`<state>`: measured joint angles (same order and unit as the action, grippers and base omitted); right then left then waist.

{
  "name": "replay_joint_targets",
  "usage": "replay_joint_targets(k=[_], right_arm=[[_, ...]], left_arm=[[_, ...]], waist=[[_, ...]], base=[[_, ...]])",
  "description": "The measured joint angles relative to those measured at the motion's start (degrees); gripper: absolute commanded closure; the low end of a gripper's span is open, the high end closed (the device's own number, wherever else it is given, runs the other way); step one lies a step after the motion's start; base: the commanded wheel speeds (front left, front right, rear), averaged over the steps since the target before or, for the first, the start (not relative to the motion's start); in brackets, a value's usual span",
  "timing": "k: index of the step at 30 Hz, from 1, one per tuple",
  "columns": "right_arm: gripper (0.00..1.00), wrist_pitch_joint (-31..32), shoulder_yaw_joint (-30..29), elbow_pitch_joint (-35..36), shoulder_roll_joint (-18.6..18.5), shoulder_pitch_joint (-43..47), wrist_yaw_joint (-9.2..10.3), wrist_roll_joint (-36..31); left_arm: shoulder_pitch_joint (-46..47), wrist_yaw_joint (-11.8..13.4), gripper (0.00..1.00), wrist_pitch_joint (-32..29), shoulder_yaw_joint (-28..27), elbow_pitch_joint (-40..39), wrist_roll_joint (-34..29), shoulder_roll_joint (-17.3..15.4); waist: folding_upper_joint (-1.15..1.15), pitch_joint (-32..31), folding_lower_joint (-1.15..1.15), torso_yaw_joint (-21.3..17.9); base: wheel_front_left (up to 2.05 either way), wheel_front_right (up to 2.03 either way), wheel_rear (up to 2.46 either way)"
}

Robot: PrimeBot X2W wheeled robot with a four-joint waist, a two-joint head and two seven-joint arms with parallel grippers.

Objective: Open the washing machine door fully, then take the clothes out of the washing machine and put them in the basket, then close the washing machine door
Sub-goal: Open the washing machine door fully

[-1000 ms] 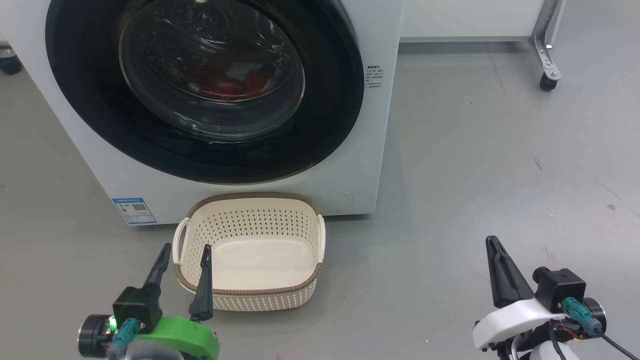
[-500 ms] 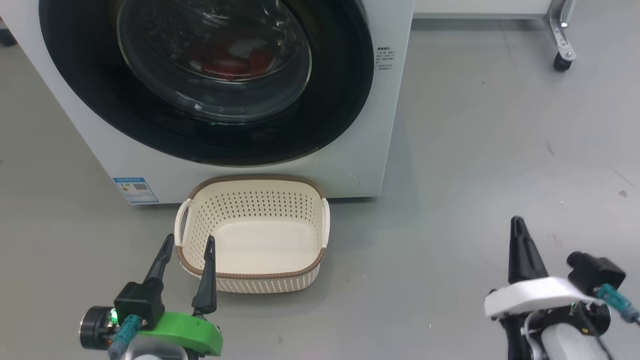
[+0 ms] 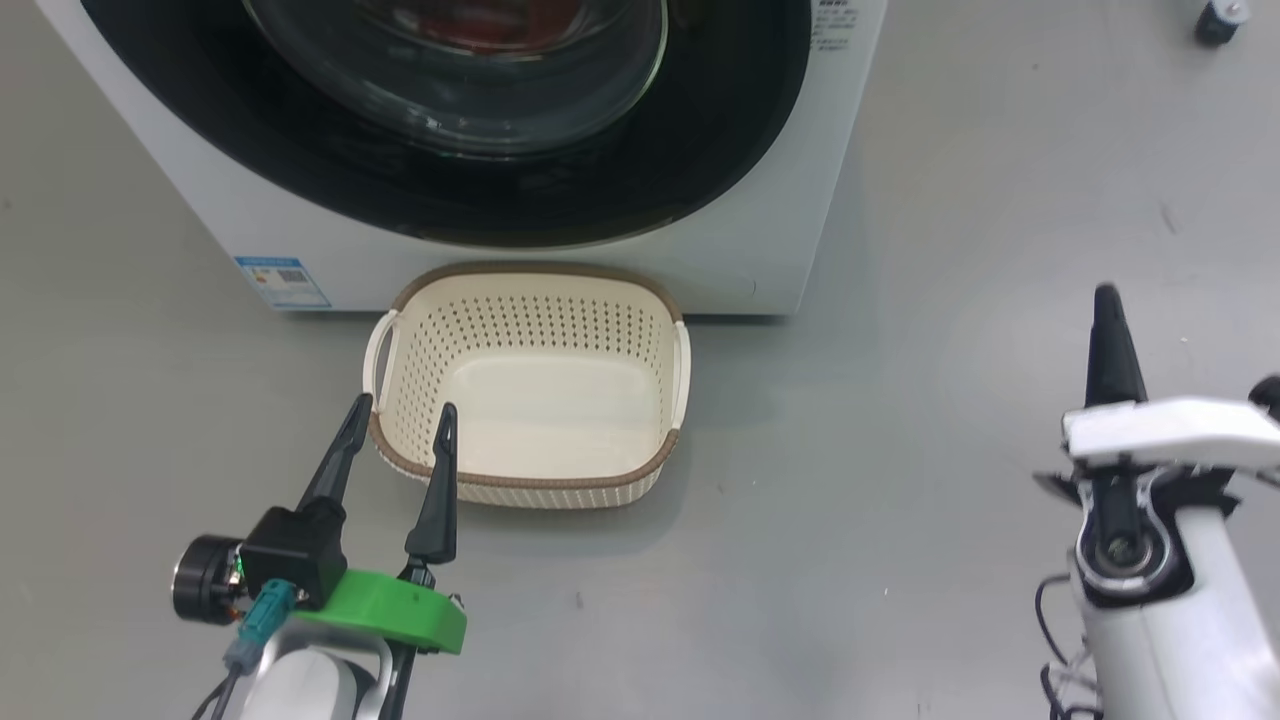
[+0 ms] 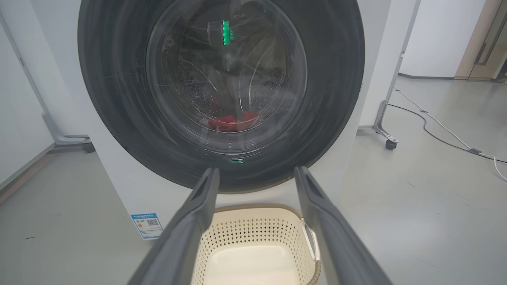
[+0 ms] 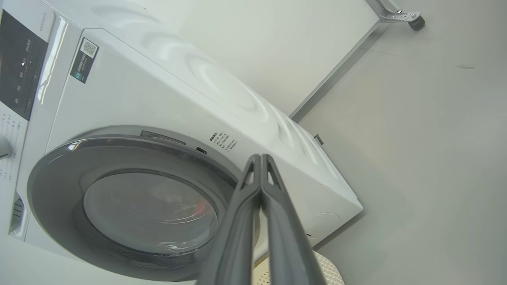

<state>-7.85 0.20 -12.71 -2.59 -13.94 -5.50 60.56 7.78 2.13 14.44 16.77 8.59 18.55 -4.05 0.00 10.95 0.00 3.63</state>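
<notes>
The washing machine (image 3: pixel 760 250) stands at the top of the head view, and the washing machine door (image 3: pixel 700 130) lies shut against its front. Red clothes (image 4: pixel 233 120) lie in the drum behind the glass. The cream basket (image 3: pixel 530 272) sits on the floor against the machine's foot, with nothing in it. My left gripper (image 3: pixel 403 407) is open at the basket's near left corner, its right finger over the rim. In the left wrist view its fingers (image 4: pixel 198 206) frame the basket (image 4: pixel 257 233) below the door (image 4: pixel 119 118). My right gripper (image 3: pixel 1105 295) is shut and holds nothing, out to the right over bare floor. In its wrist view it (image 5: pixel 259 158) points at the machine's front right edge.
A blue sticker (image 3: pixel 282 282) marks the machine's lower left. A wheeled frame leg (image 4: pixel 390 144) stands right of the machine, its caster (image 3: pixel 1215 18) at the head view's top right. A cable (image 4: pixel 447 138) runs across the grey floor beyond it.
The head camera has tipped down, so machine and basket sit higher in the picture. My right gripper has rolled at the wrist and moved forward and to the right, still shut. The left gripper stays open.
</notes>
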Motion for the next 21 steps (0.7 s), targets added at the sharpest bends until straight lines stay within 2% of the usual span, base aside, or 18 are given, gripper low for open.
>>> replay_joint_targets(k=[6,13,21], right_arm=[[1.00,5.30,-2.45,0.27,-0.05,-8.29,-0.41,9.70],[1.00,10.43,-4.88,0.53,-0.46,-17.67,-0.40,15.99],[1.00,16.44,-6.48,-0.97,-3.25,-26.58,1.65,20.41]], left_arm=[[2.46,-0.40,0.00,0.00,0.21,-1.42,-0.41,0.25],[4.72,-0.91,0.00,0.01,0.51,-2.72,-0.44,0.97],[7.56,-1.96,0.00,0.01,1.96,-3.39,-0.44,1.35]], waist=[[0.00,3.77,0.00,1.53],[0.00,8.39,0.00,3.58],[0.00,13.10,0.00,6.14]], base=[[0.00,0.00,0.00],[0.00,0.00,0.00],[0.00,0.00,0.00]])
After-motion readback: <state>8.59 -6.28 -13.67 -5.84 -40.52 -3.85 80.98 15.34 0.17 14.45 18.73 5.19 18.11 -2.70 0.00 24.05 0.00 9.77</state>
